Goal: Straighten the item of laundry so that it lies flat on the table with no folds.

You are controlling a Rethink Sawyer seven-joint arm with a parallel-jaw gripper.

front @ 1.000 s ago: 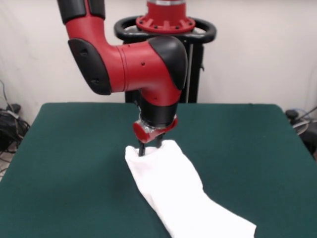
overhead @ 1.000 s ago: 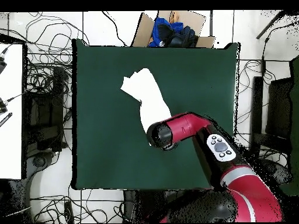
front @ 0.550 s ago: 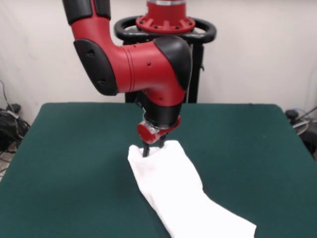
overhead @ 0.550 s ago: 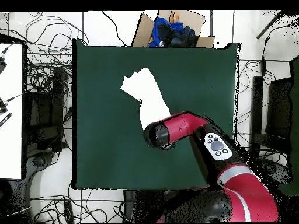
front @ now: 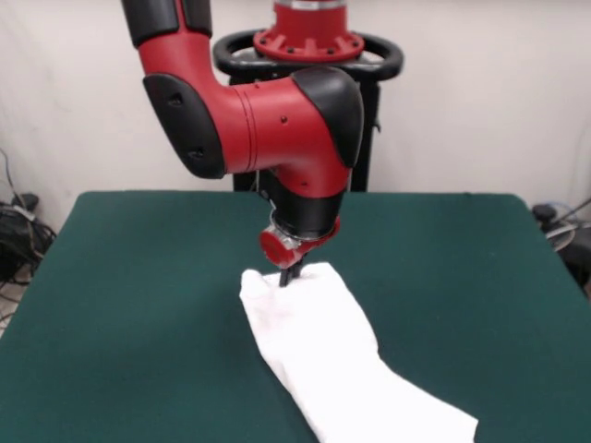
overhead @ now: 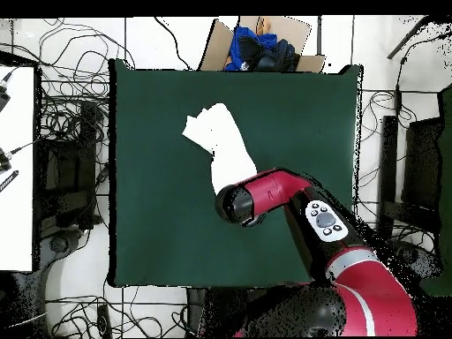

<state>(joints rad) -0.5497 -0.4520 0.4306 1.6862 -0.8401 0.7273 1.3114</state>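
A white item of laundry [overhead: 221, 146] is seen lying folded and narrow on the dark green table [overhead: 159, 221], slanting from upper left to lower right. Its lower end is covered by the red arm [overhead: 282, 192]. A cardboard box [overhead: 258, 40] holding blue cloth is seen beyond the table's top edge.

A plain off-white wall [front: 480, 92] fills the background of the front view, evenly lit. The overhead view shows a floor of pale square tiles [overhead: 375, 84] with dark seams, strewn with tangled black cables [overhead: 75, 106] on both sides. A white rectangular tabletop [overhead: 16, 168] lies along one edge of that view. An open brown cardboard box [overhead: 260, 40] holding blue and dark cloth sits on the floor. Dark equipment [front: 18, 231] with cables stands low at one edge of the front view.
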